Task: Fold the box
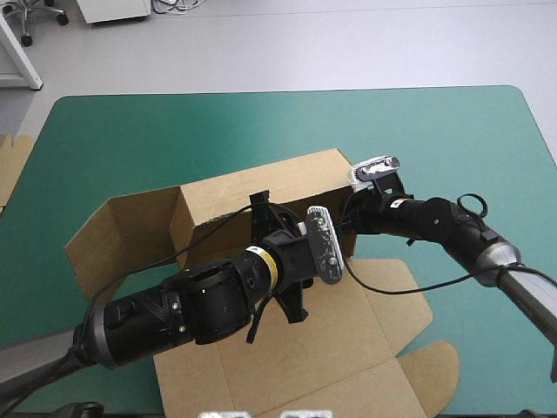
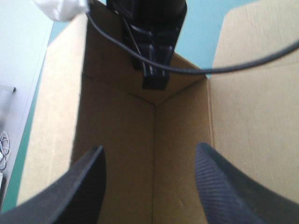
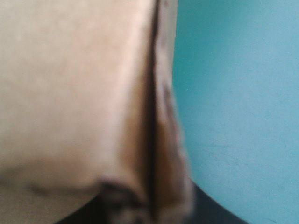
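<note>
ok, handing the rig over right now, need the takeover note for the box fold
Left gripper: open, empty, above the box, facing its far right corner.
Right gripper: shut on the box at that corner's top edge.
Box: mid-table on the teal-green cover.
Done: far wall and left wall raised; a right wall meets the far one.
Left: near panels lie flat, unfolded; no tucking visible yet.

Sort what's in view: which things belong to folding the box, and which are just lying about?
In the job: box, walls partly raised; left hand, open above it; right hand, gripping its wall.
Lying about: spare board at the table's left edge.
</note>
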`<action>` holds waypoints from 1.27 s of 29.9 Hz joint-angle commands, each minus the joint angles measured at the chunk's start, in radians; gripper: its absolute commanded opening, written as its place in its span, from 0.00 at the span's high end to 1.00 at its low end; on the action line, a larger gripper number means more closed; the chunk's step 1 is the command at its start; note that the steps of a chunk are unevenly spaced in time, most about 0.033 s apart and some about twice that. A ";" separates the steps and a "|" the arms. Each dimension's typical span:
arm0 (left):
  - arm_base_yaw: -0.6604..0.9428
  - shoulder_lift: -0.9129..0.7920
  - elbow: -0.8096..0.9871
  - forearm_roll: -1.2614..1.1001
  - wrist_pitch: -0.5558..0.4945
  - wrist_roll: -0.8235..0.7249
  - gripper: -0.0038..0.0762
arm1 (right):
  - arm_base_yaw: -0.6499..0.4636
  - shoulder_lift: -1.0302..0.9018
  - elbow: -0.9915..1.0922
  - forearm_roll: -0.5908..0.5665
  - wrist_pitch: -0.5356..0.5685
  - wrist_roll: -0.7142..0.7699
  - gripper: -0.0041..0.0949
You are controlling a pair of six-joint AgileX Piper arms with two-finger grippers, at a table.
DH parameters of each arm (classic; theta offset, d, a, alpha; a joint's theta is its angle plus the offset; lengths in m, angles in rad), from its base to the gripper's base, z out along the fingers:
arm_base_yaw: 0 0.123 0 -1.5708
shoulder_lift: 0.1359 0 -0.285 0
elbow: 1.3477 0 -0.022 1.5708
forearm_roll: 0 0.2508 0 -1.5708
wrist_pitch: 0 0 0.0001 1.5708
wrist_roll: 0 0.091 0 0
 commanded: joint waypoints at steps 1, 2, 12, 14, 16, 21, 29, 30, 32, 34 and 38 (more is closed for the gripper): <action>-0.004 -0.033 -0.117 0.021 -0.032 -0.007 0.44 | 0.003 -0.038 -0.035 0.036 -0.036 0.014 0.97; 0.005 -0.034 -0.141 0.019 -0.032 -0.007 0.44 | 0.003 -0.038 -0.035 0.033 -0.036 0.016 0.97; 0.301 -0.056 -0.307 -0.173 -0.032 0.011 0.44 | 0.003 -0.038 -0.035 -0.012 -0.039 0.055 0.97; 0.396 -0.067 -0.307 -0.247 -0.034 0.028 0.44 | 0.003 -0.038 -0.035 -0.012 -0.040 0.055 0.97; 0.508 -0.078 -0.307 -0.334 -0.039 0.065 0.44 | 0.001 -0.038 -0.035 -0.017 -0.040 0.055 0.97; 0.801 -0.100 -0.309 -0.564 -0.041 0.164 0.44 | 0.001 -0.038 -0.035 -0.066 -0.043 0.099 0.97; 1.269 -0.101 -0.309 -1.034 0.019 0.407 0.47 | -0.043 -0.038 -0.035 -0.102 -0.038 0.138 0.97; 1.309 -0.101 -0.309 -1.069 0.030 0.427 0.48 | -0.051 -0.038 -0.035 -0.102 -0.033 0.138 0.97; 1.400 -0.092 -0.309 -1.128 0.052 0.455 0.49 | -0.063 -0.038 -0.035 -0.105 -0.030 0.138 0.97; 1.451 -0.082 -0.309 -1.161 0.067 0.458 0.49 | -0.067 -0.038 -0.044 -0.110 -0.021 0.138 0.97; 1.497 -0.044 -0.302 -1.188 0.100 0.462 0.49 | -0.067 -0.038 -0.085 -0.117 0.002 0.141 0.97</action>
